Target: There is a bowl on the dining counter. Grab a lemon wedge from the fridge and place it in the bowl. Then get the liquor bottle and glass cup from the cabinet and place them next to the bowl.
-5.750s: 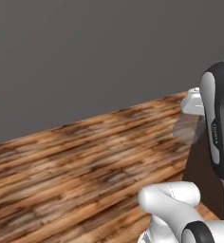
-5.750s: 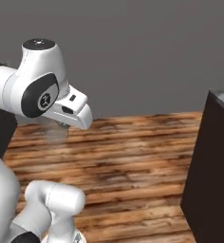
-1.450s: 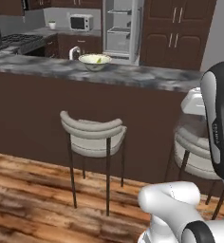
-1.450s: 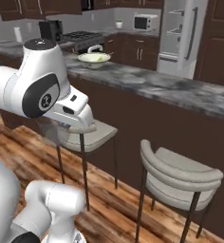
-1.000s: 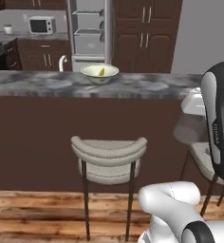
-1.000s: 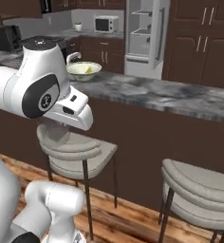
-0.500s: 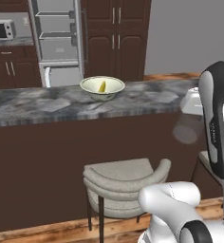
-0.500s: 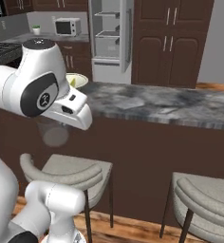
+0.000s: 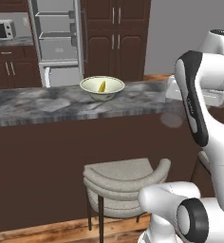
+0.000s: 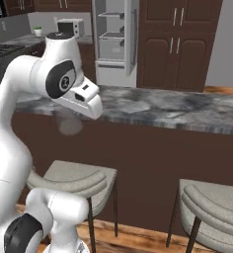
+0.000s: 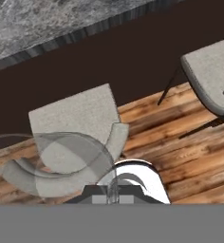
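Observation:
The pale bowl (image 9: 102,88) sits on the grey marbled dining counter (image 9: 47,104), holding a yellow lemon wedge (image 9: 101,86). Behind it the silver fridge (image 9: 57,42) stands open. My gripper (image 11: 114,192) is shut on the glass cup (image 11: 71,163), a faint translucent tumbler hanging under the hand (image 9: 172,119) (image 10: 69,124). The cup hangs in front of the counter's edge, to the right of the bowl and nearer me. The liquor bottle and the cabinet are out of view.
Pale round-backed stools (image 9: 123,178) (image 10: 212,207) stand against the counter's dark wood front (image 10: 153,168), over the wood floor (image 11: 180,142). One stool (image 11: 80,128) lies directly below the hand. Tall dark cupboards (image 9: 116,38) and a microwave (image 10: 69,27) line the far wall.
The base has stayed still: counter and bowl are in the same place in the left base view. The arm has moved with the cup still held.

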Controlling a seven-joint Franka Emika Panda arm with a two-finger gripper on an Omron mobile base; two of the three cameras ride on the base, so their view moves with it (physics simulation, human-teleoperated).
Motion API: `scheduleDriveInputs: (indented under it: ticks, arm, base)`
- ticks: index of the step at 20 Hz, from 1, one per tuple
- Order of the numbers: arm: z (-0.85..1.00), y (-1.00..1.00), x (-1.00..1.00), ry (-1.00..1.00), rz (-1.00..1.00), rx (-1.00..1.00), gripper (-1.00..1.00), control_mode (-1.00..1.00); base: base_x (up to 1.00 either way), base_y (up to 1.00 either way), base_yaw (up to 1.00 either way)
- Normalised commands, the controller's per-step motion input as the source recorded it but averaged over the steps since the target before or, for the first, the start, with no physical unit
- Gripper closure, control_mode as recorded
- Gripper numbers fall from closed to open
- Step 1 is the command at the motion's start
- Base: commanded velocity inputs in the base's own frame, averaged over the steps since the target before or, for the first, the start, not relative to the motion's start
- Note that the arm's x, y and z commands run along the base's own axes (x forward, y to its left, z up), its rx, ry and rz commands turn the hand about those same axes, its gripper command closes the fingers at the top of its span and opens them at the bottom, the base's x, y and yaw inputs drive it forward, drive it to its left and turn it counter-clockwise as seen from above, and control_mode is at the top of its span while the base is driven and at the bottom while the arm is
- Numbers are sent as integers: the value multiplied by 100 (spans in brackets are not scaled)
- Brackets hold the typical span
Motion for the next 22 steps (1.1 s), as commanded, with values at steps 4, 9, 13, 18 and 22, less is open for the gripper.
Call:
scheduleDriveInputs:
  ticks: [4, 9, 13, 18, 22]
  arm:
    - [0, 0, 100, 2, 0, 10, 100, -100]
    - [0, 0, 100, 0, 0, 10, 100, -100]
    - [-2, 0, 100, 0, 0, 2, 100, -100]
    - [-4, 0, 99, 0, 0, 0, 100, -100]
    - [-12, 0, 88, 0, 0, 0, 100, -100]
  base:
    - [0, 0, 0]
    - [0, 0, 0]
    - [0, 0, 0]
    - [0, 0, 0]
    - [0, 0, 0]
